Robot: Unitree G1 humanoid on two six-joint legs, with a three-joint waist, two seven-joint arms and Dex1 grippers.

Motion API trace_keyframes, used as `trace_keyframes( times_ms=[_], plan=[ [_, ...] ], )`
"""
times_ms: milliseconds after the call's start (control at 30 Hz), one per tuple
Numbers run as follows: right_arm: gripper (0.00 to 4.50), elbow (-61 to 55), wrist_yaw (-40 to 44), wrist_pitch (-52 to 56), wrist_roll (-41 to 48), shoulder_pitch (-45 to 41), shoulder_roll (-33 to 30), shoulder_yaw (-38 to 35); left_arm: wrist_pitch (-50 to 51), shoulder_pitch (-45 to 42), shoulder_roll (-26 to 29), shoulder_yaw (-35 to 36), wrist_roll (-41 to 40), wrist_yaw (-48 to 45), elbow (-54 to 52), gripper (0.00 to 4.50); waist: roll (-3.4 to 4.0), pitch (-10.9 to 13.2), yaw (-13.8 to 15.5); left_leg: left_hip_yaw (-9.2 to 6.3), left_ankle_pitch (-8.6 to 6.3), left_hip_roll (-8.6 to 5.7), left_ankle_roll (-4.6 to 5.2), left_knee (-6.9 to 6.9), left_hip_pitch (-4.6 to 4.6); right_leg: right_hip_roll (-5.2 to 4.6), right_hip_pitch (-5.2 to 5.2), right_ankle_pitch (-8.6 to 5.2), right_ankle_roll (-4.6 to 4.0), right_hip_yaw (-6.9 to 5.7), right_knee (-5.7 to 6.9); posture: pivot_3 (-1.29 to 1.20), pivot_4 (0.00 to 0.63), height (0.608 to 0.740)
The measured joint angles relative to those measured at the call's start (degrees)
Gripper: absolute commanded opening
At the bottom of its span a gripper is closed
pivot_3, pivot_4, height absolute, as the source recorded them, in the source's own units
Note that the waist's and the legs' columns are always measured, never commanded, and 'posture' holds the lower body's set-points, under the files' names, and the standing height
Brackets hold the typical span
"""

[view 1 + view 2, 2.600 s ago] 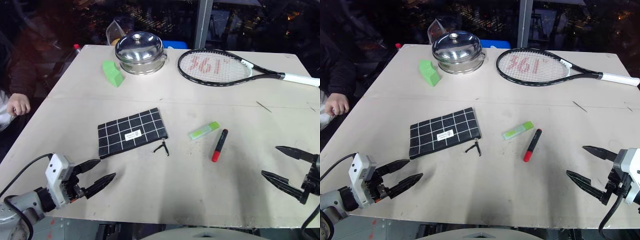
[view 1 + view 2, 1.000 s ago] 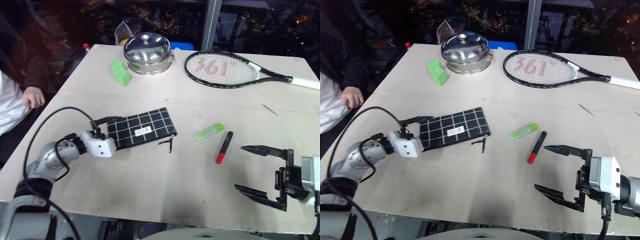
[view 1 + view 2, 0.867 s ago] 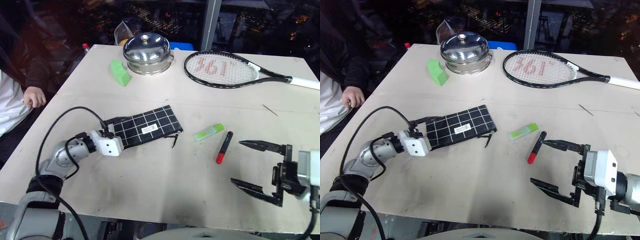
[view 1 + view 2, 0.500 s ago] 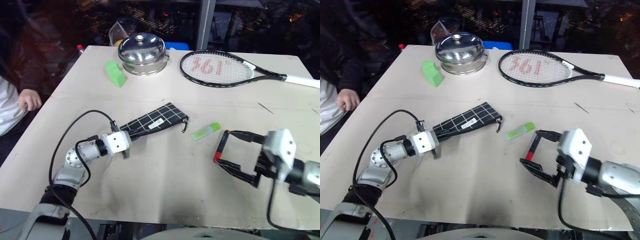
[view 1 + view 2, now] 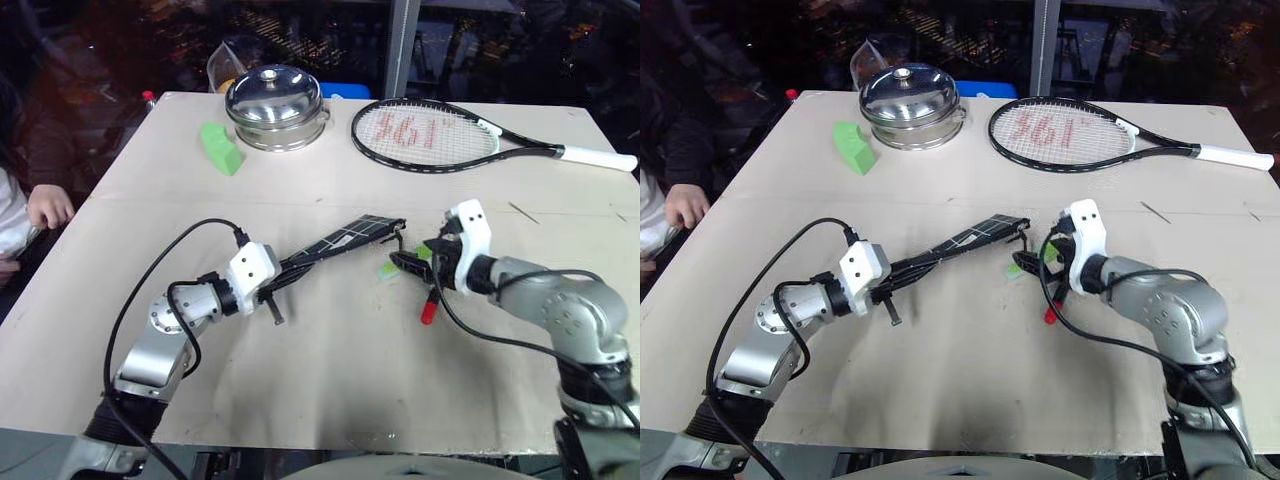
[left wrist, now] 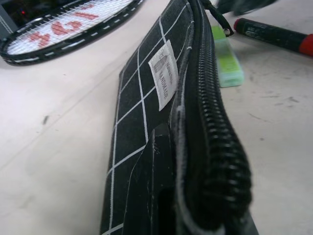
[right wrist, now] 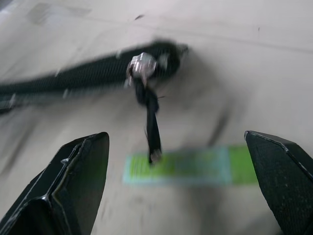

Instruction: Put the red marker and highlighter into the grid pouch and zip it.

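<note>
Pouch (image 5: pixel 340 242) is held by its near end in the clamped left gripper (image 5: pixel 277 285), lifted edge-on off the table (image 5: pixel 330 370) with the zipper side up and its pull cord (image 7: pixel 151 122) hanging at the far end. The right gripper (image 7: pixel 178 188) is spread wide just beyond that end, over the highlighter (image 7: pixel 190 165). The marker (image 5: pixel 431 302) lies on the table beside the highlighter, under the right wrist.
</note>
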Motion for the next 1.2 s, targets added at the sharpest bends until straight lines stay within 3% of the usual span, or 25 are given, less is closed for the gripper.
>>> trace_keyframes(
  times_ms=[33,100,333,933,1200],
  plan=[
    [4.1,0.02,0.0,0.0,-0.01,-0.02,0.02,0.0,0.01,0.0,0.0,0.0,0.0,0.0,-0.01,0.0,0.0,0.0,0.0,0.0,0.0,0.0,0.0,0.0,0.0,0.0,0.0,0.0,0.0,0.0,0.0,0.0,0.15,0.74],
    [3.37,2.05,-0.01,-0.12,-1.31,-1.39,1.78,0.41,0.6,0.17,-0.06,0.27,0.28,-0.01,-0.67,0.0,0.01,0.0,0.01,0.01,0.0,0.0,0.0,-0.01,-0.03,-0.02,-0.01,0.0,0.0,0.0,-0.01,0.0,0.15,0.74],
    [0.03,3.72,2.36,-0.95,-3.32,-2.75,2.83,0.99,2.29,1.37,-0.09,1.78,0.58,0.46,-3.74,0.0,0.02,0.0,-0.03,0.02,0.0,0.0,0.0,-0.02,-0.03,-0.04,-0.02,0.0,0.0,0.0,-0.01,0.0,0.15,0.74],
    [0.03,0.79,12.33,3.3,1.81,-2.73,-0.02,0.19,2.19,2.06,-2.52,2.36,3.84,1.53,-4.48,0.0,0.02,0.01,-0.01,0.01,-0.01,0.0,0.01,-0.03,-0.03,-0.04,-0.02,0.0,-0.01,0.0,-0.03,0.0,0.15,0.74],
    [0.03,0.79,12.4,6.15,4.51,-3.31,1.82,-0.19,1.56,-0.41,-4.75,2.2,6.23,2.14,-2.29,0.0,0.03,0.01,0.01,0.0,-0.01,0.0,0.01,-0.04,-0.04,-0.04,-0.03,0.0,-0.01,-0.01,-0.03,0.0,0.15,0.74]
  ],
)
